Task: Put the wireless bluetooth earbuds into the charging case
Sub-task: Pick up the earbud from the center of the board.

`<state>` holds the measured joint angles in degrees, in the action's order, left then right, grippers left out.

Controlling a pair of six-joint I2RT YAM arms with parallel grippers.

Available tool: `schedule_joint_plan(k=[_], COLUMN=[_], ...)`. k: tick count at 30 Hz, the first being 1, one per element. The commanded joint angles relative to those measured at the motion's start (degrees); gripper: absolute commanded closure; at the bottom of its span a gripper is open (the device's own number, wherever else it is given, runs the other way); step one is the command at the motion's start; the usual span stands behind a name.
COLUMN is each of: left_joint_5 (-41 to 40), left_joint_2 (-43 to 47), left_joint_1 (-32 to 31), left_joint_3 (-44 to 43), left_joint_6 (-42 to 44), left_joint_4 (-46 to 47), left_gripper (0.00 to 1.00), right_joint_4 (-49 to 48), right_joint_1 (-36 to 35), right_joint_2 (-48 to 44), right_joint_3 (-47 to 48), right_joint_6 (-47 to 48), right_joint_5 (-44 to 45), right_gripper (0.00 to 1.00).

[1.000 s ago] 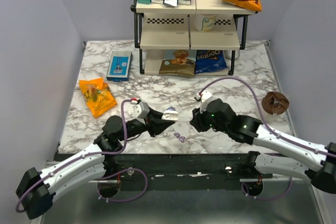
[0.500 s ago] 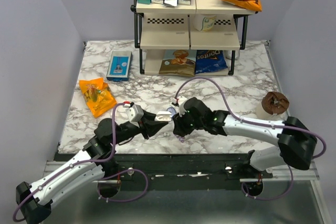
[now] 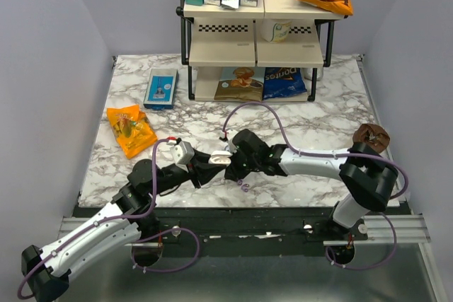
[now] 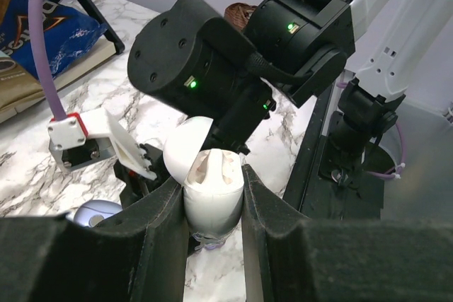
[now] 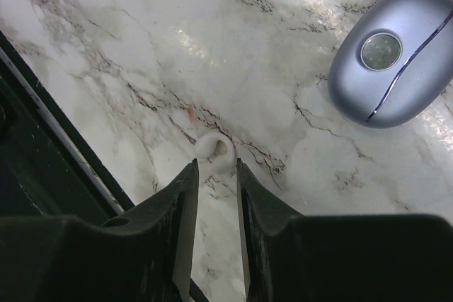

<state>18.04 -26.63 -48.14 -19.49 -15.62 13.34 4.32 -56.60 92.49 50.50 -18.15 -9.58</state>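
My left gripper [image 4: 211, 178] is shut on a white oval case [image 4: 212, 206] with its lid open, held upright well above the table; it also shows in the top view [image 3: 221, 155]. The lavender-blue charging case [image 5: 393, 58] lies closed on the marble, right of and beyond my right gripper [image 5: 216, 167]. That gripper is open with a narrow gap, tips pointing down just short of a small white ring-shaped bud [image 5: 216, 148]. The lavender earbuds [image 3: 243, 187] lie together near the table's front edge. In the top view both grippers meet at the front middle.
A three-tier shelf [image 3: 255, 47] with snack bags and boxes stands at the back. An orange snack bag [image 3: 131, 129] and a blue box [image 3: 161, 88] lie at the left. A brown round object [image 3: 370, 136] sits at the right. The black front rail [image 5: 42, 111] runs close to my right gripper.
My right arm has swung left across the table until its gripper sits against my left gripper. My left gripper has shifted slightly left and now shows the white case between its jaws.
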Motion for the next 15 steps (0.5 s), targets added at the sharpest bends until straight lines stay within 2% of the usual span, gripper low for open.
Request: schedule_joint_plan(k=[1, 10, 15], left_joint_5=[0.85, 0.77, 0.68], left_joint_2=[0.44, 0.35, 0.27], left_joint_1=[-0.20, -0.20, -0.20], left_joint_3=[-1.08, -0.91, -0.82], left_joint_6=[0.24, 0.06, -0.03], left_joint_4=[0.10, 0.54, 0.81], left_gripper=[1.00, 1.00, 1.00], right_joint_4=[-1.06, -0.19, 0.43], right_joint_1=[0.08, 0.08, 0.08], right_joint_2=[2.78, 5.16, 6.21], right_joint_3=[1.18, 1.62, 2.32], right_joint_6=[-1.09, -2.59, -3.29], right_joint_5=[-0.61, -0.08, -0.44], right_gripper=[0.65, 0.65, 0.62])
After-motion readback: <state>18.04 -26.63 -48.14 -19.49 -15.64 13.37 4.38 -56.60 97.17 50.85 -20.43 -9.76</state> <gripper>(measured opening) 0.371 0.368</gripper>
